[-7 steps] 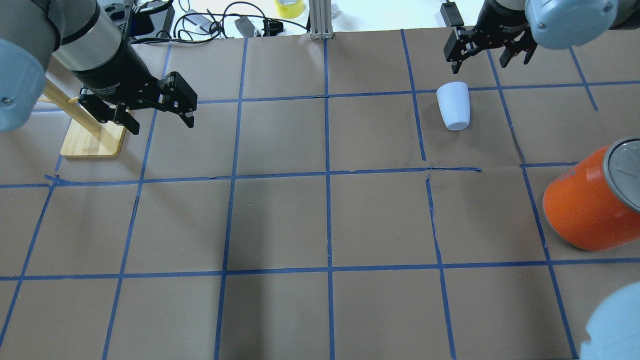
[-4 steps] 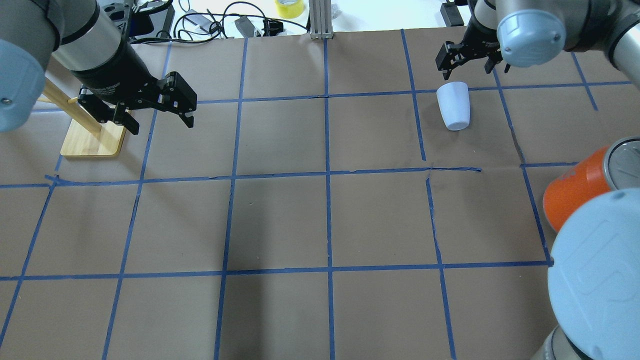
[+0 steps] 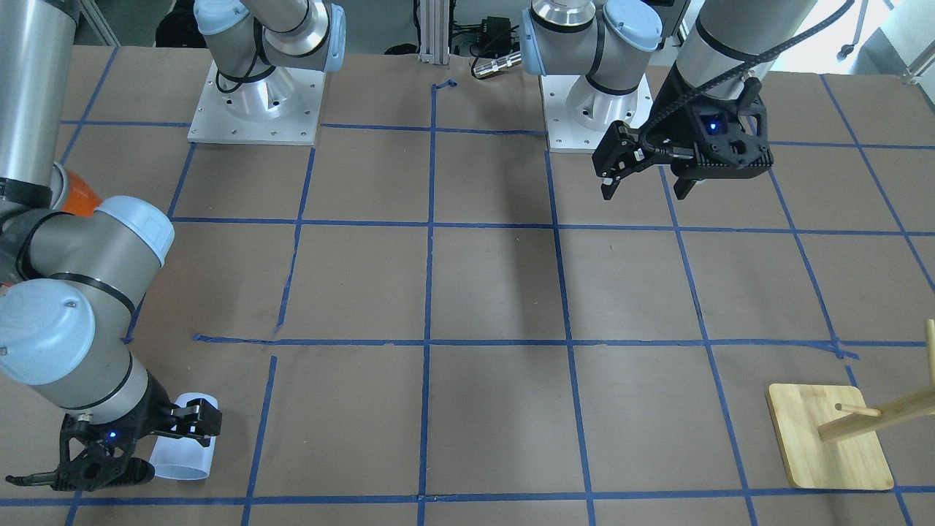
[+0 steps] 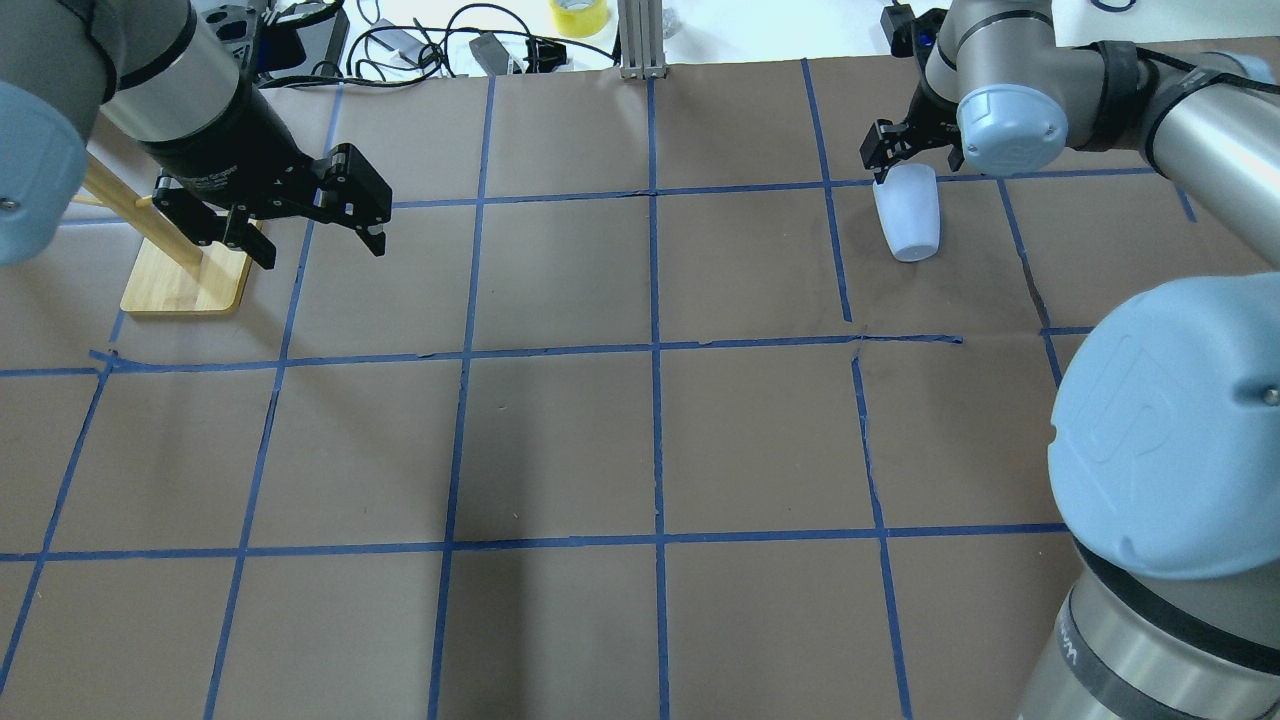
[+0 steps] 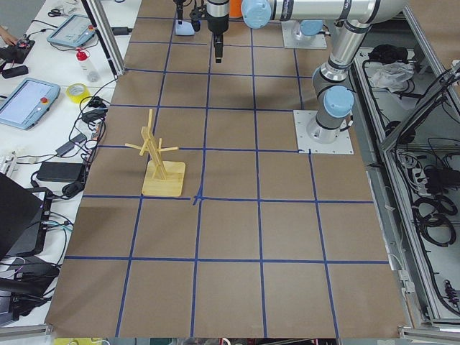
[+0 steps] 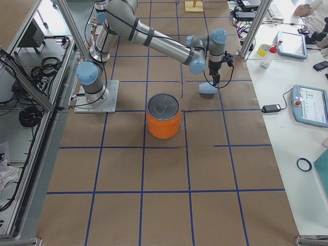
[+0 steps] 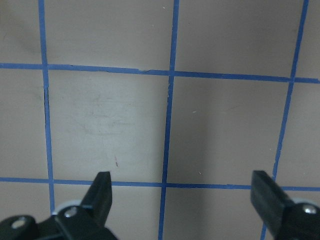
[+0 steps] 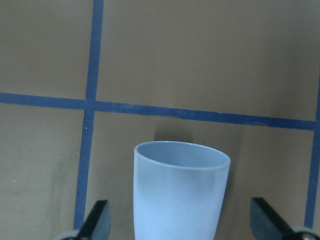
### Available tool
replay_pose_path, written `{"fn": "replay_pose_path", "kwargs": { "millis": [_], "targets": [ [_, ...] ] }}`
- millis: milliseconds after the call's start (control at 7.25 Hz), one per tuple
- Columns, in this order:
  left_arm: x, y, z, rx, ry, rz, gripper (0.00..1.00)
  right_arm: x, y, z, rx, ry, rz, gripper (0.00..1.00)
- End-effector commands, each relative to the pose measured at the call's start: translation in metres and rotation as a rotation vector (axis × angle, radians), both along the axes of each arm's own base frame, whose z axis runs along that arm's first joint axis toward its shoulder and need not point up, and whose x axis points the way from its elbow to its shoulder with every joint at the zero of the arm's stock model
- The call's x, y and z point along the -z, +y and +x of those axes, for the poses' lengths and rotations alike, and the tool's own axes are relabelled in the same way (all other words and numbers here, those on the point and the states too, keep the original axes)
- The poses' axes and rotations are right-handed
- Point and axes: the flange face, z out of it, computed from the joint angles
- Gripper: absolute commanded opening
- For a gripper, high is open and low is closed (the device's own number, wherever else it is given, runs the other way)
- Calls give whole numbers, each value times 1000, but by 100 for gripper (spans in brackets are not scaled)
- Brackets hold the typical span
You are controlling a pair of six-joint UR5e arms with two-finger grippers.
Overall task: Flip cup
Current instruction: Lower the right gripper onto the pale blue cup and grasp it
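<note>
Cup [image 4: 908, 220]: near the operators' edge of the tabletop [image 4: 560, 440], in the robot's right half. It seems to lie on its side, though the overhead angle leaves that unsure.

Right gripper [image 8: 181, 215]: low over the cup, jaws spread. In the wrist view one finger shows on each side of the cup wall, both clear of it, with the cup centred in the gap.

Left gripper [image 7: 181, 185]: hangs above bare brown paper and blue tape lines in the robot's left half, jaws spread, holding nothing. It is well away from the wooden rack [image 4: 185, 285], which stands toward the operators' edge.

Orange canister [image 6: 164, 120]: upright, silver lid up. It stands apart from the cup, nearer the tabletop's right end and nearer the robot's edge.
</note>
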Motion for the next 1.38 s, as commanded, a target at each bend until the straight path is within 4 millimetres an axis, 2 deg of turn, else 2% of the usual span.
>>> {"fn": "replay_pose_path", "kwargs": {
  "millis": [0,552,690,828,966,1103,1241],
  "targets": [
    [0,-1,5,77,-57,3,100,34,-5,-4,-7,-3,39,100],
    [2,-1,3,-1,-29,2,100,69,-11,-5,-5,-6,50,100],
    [1,-1,4,-2,-40,-1,100,71,-15,-5,-2,-5,29,96],
    [0,-2,3,-2,-39,-8,100,72,-15,-5,5,-5,30,29],
    [1,-2,3,1,-37,-5,100,70,-15,-5,5,-4,28,10],
    [1,-2,3,10,-34,-5,100,56,-20,-1,-12,3,2,10],
    [1,-2,3,10,-33,-7,100,36,-23,12,-30,4,-30,9]
  ]
}}
